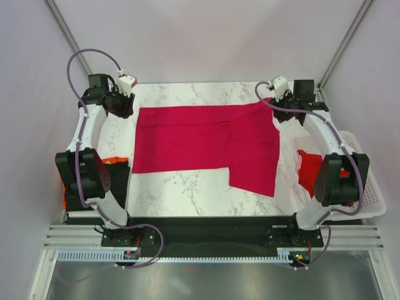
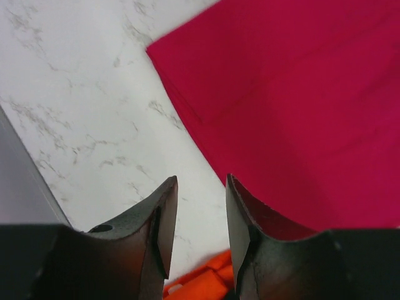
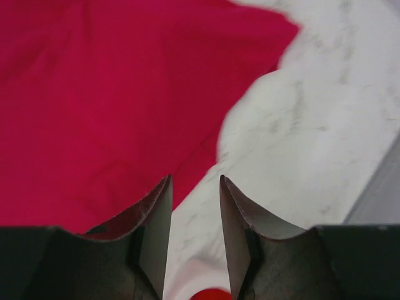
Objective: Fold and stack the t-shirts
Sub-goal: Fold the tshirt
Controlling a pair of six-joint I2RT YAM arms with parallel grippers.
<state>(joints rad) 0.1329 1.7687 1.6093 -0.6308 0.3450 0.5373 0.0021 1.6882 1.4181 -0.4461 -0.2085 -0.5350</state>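
Observation:
A crimson-pink t-shirt (image 1: 206, 147) lies partly folded on the marble table, with one flap hanging toward the near right. My left gripper (image 1: 122, 106) is open and empty above the shirt's far left corner. In the left wrist view its jaws (image 2: 201, 187) stand apart over bare marble beside the shirt's edge (image 2: 294, 94). My right gripper (image 1: 279, 100) is open and empty at the shirt's far right corner. In the right wrist view its jaws (image 3: 194, 184) straddle the shirt's edge (image 3: 106, 94). A red shirt (image 1: 307, 172) lies at the right. An orange shirt (image 1: 115, 161) shows at the left.
A white lattice basket (image 1: 375, 194) stands at the table's right edge and holds the red shirt. The orange cloth (image 2: 203, 281) lies under the left arm at the table's left edge. Bare marble (image 1: 181, 187) runs along the front. Grey walls close in on both sides.

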